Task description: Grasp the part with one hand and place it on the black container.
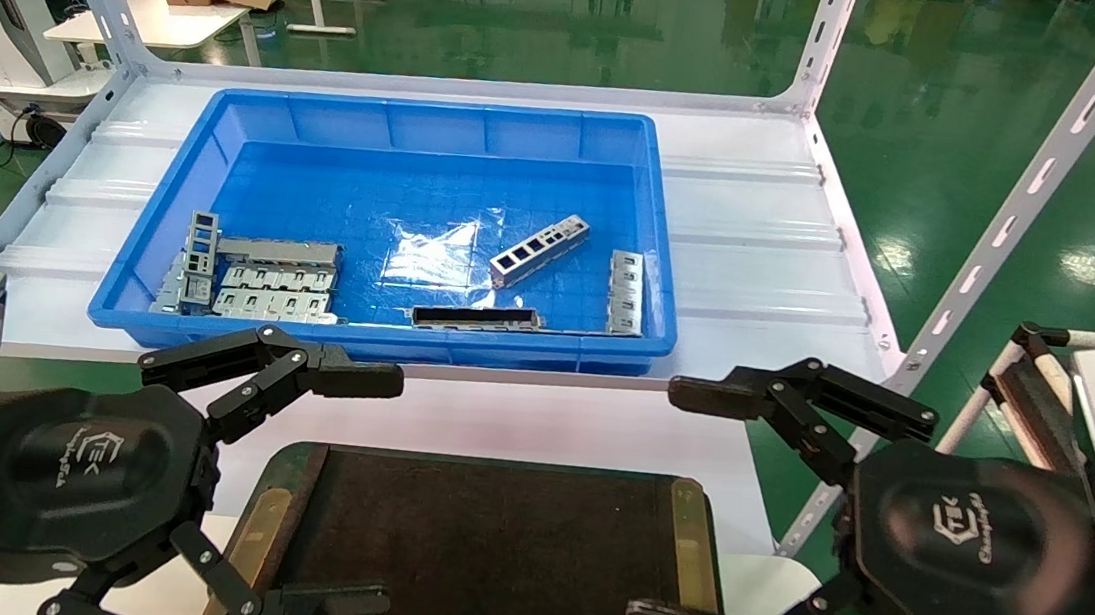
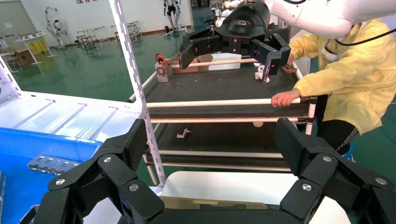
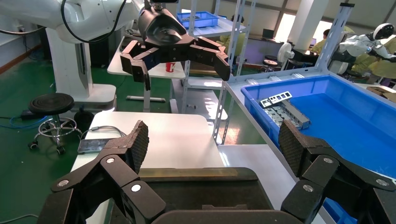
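The part (image 1: 540,250), a slim silver-grey bar with a row of rectangular windows, lies at a slant on the floor of the blue bin (image 1: 152,239), right of centre. The black container (image 1: 484,553), a flat dark tray with brass side strips, lies at the near edge; it also shows in the left wrist view (image 2: 205,203) and in the right wrist view (image 3: 205,191). My left gripper (image 1: 379,492) hovers open and empty over the tray's left side (image 2: 212,140). My right gripper (image 1: 669,505) hovers open and empty over its right side (image 3: 212,144).
Wide grey slotted plates (image 1: 259,280) are piled in the bin's left corner, another plate (image 1: 625,293) lies at its right, and a dark channel piece (image 1: 476,318) and clear film (image 1: 432,256) lie between. White rack posts (image 1: 1020,202) stand right. A person in yellow (image 2: 345,74) holds a cart.
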